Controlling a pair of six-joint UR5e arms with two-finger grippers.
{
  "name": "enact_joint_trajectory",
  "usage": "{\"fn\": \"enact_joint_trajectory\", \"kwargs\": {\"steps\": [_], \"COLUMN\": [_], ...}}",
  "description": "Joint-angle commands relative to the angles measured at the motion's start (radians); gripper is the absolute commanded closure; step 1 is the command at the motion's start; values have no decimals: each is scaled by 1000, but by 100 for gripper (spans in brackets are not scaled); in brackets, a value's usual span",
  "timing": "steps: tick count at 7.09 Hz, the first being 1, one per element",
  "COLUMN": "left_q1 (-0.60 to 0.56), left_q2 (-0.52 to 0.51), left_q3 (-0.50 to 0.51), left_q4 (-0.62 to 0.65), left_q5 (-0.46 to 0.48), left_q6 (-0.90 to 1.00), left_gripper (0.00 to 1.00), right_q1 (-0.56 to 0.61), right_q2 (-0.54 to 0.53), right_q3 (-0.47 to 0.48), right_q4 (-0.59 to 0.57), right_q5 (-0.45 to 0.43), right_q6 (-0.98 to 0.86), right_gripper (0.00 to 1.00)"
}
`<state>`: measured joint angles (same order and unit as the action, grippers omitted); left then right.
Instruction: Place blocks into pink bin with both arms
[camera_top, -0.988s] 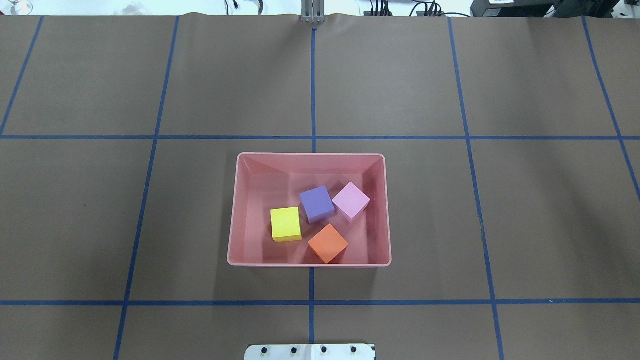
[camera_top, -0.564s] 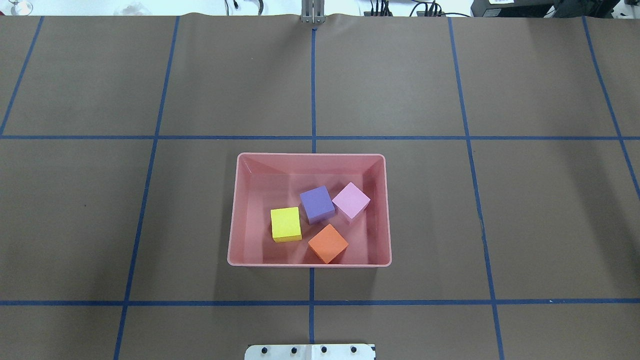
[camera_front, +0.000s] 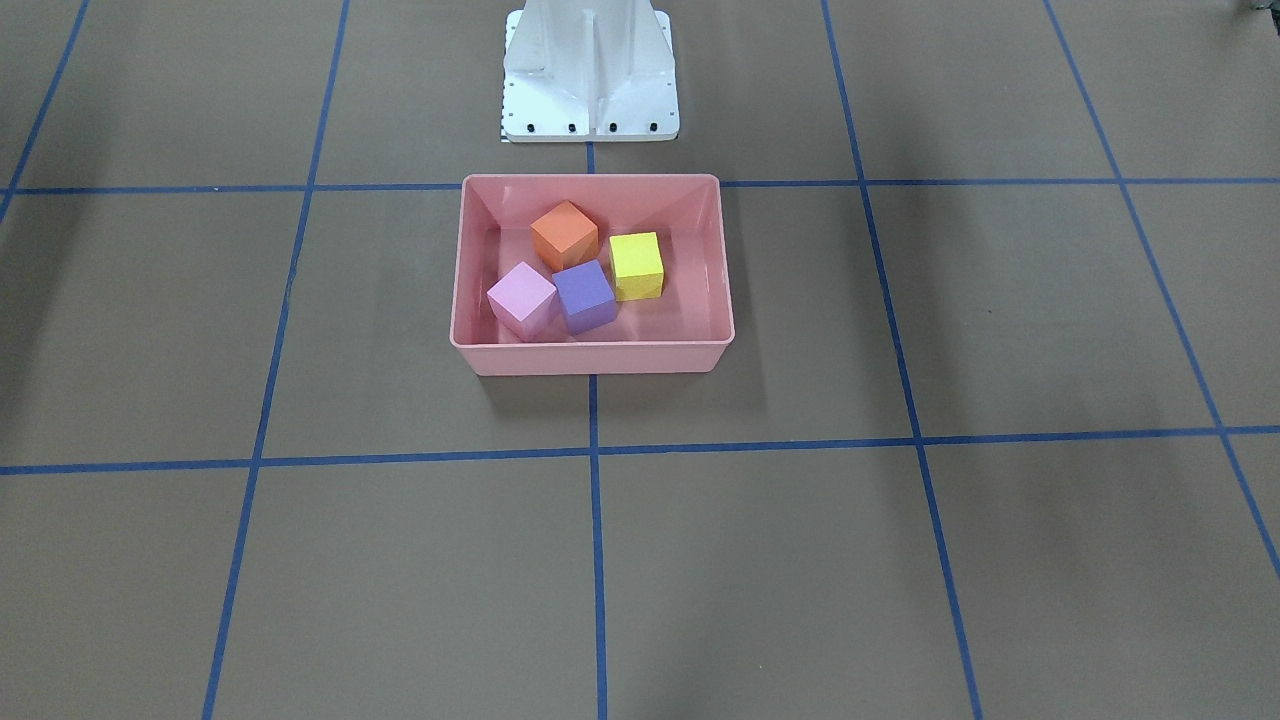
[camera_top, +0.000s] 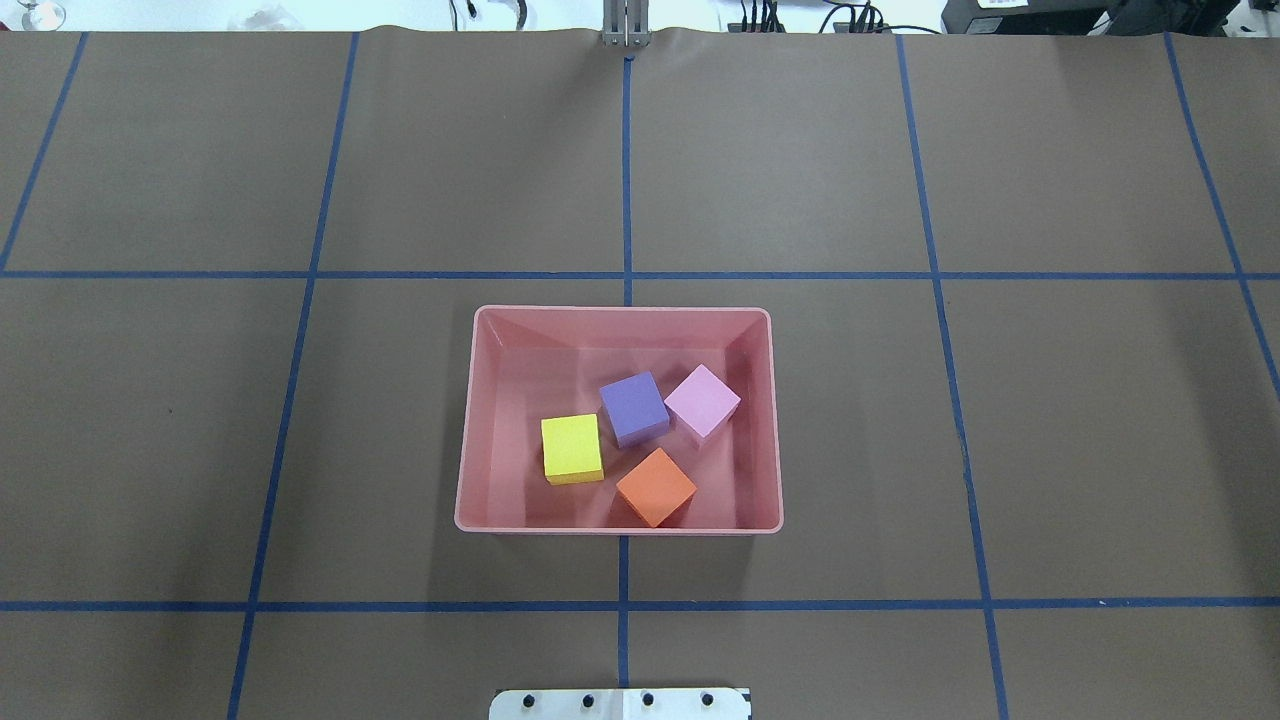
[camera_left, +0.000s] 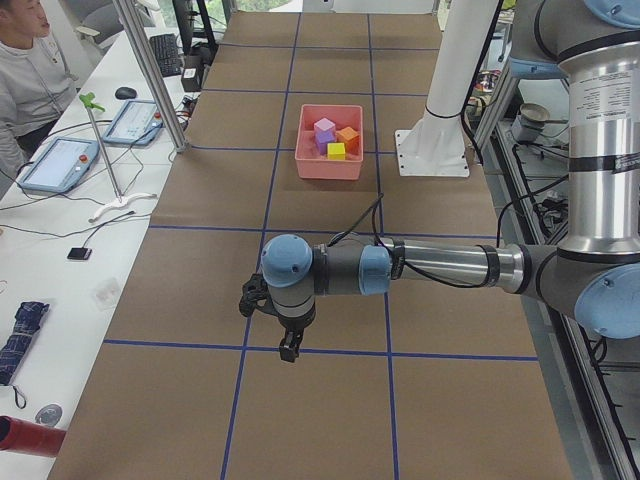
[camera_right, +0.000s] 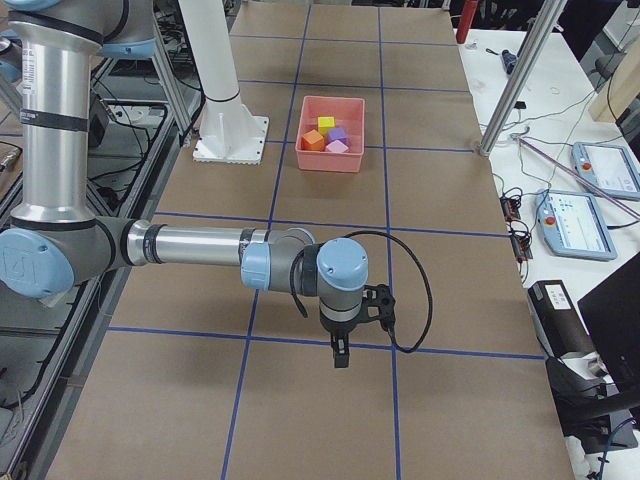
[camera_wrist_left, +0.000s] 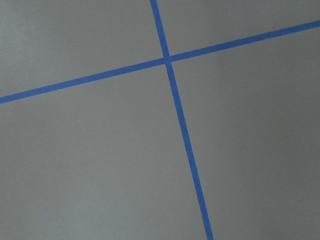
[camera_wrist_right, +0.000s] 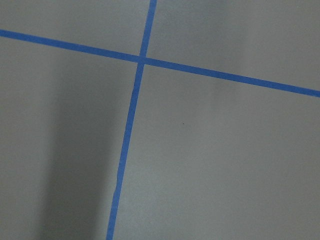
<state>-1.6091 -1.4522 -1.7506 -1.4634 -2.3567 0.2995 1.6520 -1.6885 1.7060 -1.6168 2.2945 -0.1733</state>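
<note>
The pink bin (camera_top: 466, 470) (camera_front: 592, 358) stands at the table's middle and holds all the blocks: the yellow block (camera_top: 572, 449), the purple block (camera_top: 634, 408), the light pink block (camera_top: 702, 401) and the orange block (camera_top: 655, 486). They also show in the front view: orange (camera_front: 564, 234), yellow (camera_front: 636, 265), purple (camera_front: 584, 295), light pink (camera_front: 521, 299). My left gripper (camera_left: 288, 350) hangs over bare table far from the bin, seen only in the exterior left view. My right gripper (camera_right: 340, 355) shows only in the exterior right view. I cannot tell whether either is open or shut.
The white base pedestal (camera_front: 590, 70) stands just behind the bin. Blue tape lines (camera_top: 625, 605) grid the brown table. Side benches carry tablets (camera_left: 60, 165) and cables; a person (camera_left: 25, 70) sits at the left end. Both wrist views show only table and tape.
</note>
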Motion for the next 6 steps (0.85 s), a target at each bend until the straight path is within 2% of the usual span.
{"fn": "enact_joint_trajectory", "kwargs": {"steps": [1,6], "left_q1": [0,-2], "left_q2": [4,6], "left_q3": [-1,-1], "left_q4": [-2,-3], "left_q5": [1,1], "left_q6": [-3,-3], "left_gripper": [0,0], "right_q1": [2,0], "right_q2": [-2,3], "right_q3": [0,1], "right_q4": [26,44], "right_q5": [0,0], "right_q6": [31,32], "right_gripper": [0,0]}}
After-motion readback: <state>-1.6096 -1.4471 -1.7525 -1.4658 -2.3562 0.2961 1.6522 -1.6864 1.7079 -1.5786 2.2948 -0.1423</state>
